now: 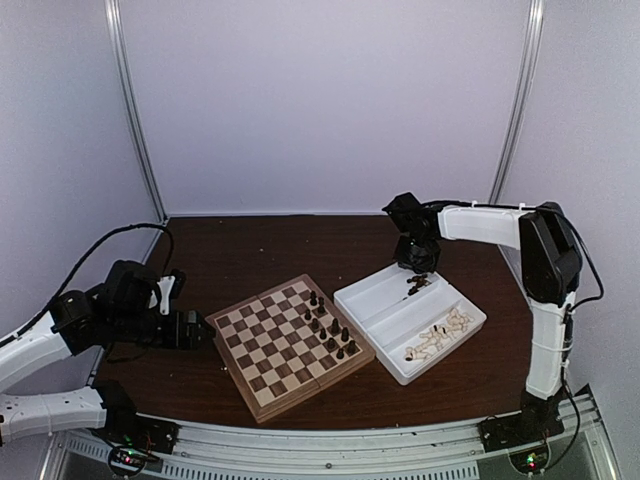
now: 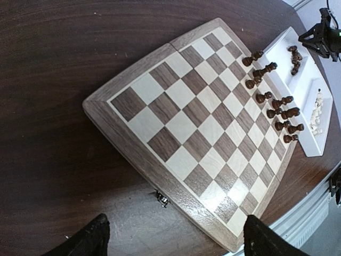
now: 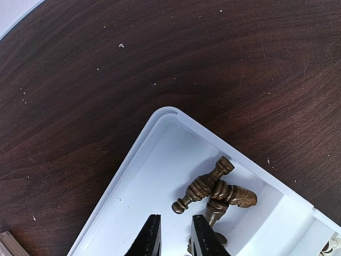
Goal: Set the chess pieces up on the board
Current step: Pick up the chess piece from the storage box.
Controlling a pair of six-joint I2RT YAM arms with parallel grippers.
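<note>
The board (image 1: 265,365) sits mid-table, turned like a diamond. It is a square of tan and dark brown checks in smooth-grained wood, with a brown border and a fold seam across the middle. Along its 3 o'clock side a ragged double file of dark chess pieces (image 2: 281,101) stands upright. They are small turned chessmen with knobbed heads and round bases, and the rest of the squares are bare.

Just beside that edge, at 3 o'clock from the board, lies a white plastic tray (image 1: 375,300) with rounded corners and three long compartments. The far compartment holds a few more dark pieces (image 3: 213,192) lying tumbled across each other, glossy brown with ribbed stems. The near one holds a heap of cream pieces (image 1: 440,338).

The right jaws hang over the tray's far end, at about 12 o'clock of it. Their black fingers (image 3: 149,237) stand only a narrow slit apart, with white tray floor showing between them and nothing gripped; one finger is right against the tumbled pile.

The left jaws sit at 9 o'clock of the board, spread wide and holding nothing — the fingers (image 2: 90,240) frame the board's near corner above the dark, streaky-grained table (image 1: 250,250).
</note>
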